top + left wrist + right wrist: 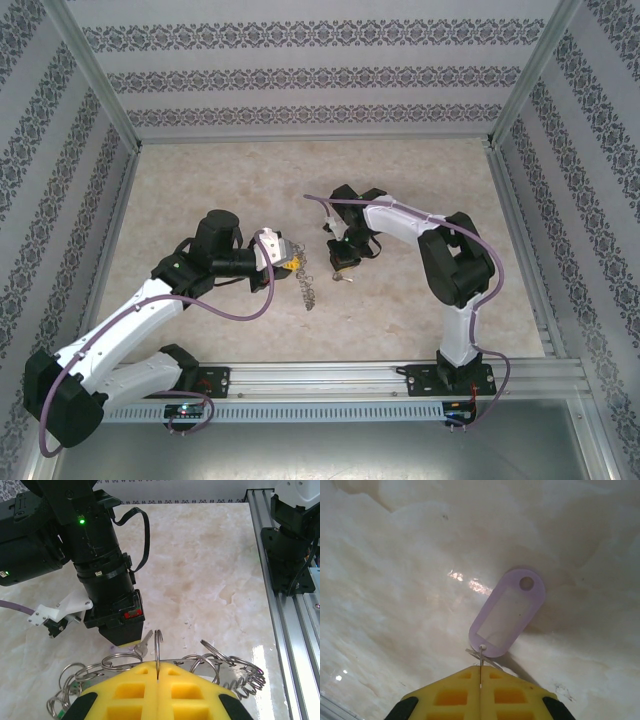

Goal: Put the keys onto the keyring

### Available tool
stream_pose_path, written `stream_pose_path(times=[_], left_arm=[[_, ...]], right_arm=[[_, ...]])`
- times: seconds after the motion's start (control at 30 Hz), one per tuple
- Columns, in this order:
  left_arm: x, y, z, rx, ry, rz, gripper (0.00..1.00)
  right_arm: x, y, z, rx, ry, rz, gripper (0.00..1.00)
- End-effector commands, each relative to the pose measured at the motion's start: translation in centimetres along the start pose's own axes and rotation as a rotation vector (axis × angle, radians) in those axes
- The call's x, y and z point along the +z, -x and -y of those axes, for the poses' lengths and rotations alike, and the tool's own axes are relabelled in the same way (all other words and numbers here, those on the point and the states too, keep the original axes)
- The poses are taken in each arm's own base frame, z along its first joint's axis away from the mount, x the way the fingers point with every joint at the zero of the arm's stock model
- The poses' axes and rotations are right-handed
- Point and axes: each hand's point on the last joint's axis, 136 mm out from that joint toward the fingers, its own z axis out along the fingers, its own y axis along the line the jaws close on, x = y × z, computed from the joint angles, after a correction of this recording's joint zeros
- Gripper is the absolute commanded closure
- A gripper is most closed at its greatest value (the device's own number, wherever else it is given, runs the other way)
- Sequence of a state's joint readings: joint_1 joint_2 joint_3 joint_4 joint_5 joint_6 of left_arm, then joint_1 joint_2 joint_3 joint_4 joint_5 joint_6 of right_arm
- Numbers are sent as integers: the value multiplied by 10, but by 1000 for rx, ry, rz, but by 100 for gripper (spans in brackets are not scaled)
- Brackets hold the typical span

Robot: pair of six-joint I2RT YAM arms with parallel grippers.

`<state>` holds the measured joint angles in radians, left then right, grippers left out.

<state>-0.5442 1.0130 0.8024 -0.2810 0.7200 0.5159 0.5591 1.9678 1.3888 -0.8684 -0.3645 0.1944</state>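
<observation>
Left wrist view, bottom centre: the left gripper [157, 672] is closed on the keyring [212, 659]. Right wrist view, centre: the right gripper [480, 672] pinches the lilac key [507, 612] tag.

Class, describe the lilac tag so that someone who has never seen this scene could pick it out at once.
Start at the marble-patterned table and follow the right arm to its shut yellow jaws. Pinched at their tips by its small metal loop is the lilac tag. It is a flat plastic oval with a round hole, unlike the silvery keyring nearby.
</observation>
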Motion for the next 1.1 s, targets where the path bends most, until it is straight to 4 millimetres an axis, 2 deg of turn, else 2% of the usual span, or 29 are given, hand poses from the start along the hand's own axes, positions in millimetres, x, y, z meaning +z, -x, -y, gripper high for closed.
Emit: stream_pose_path(times=[0.0,0.2,0.43,0.63,1.07], left_arm=[[-1,8,0,18,5,26,100],[-1,6,1,17,6,25,100],[0,3,1,11,3,14,100],[-1,4,1,12,4,14,100],[-1,4,0,13,9,11,100]], right_arm=[[7,7,0,2,-16,0,90],[14,9,1,13,-20,-3,88],[11,15,-1,15,-21,21,83],[11,13,3,7,-41,11,88],[12,8,6,10,-60,-4,84]])
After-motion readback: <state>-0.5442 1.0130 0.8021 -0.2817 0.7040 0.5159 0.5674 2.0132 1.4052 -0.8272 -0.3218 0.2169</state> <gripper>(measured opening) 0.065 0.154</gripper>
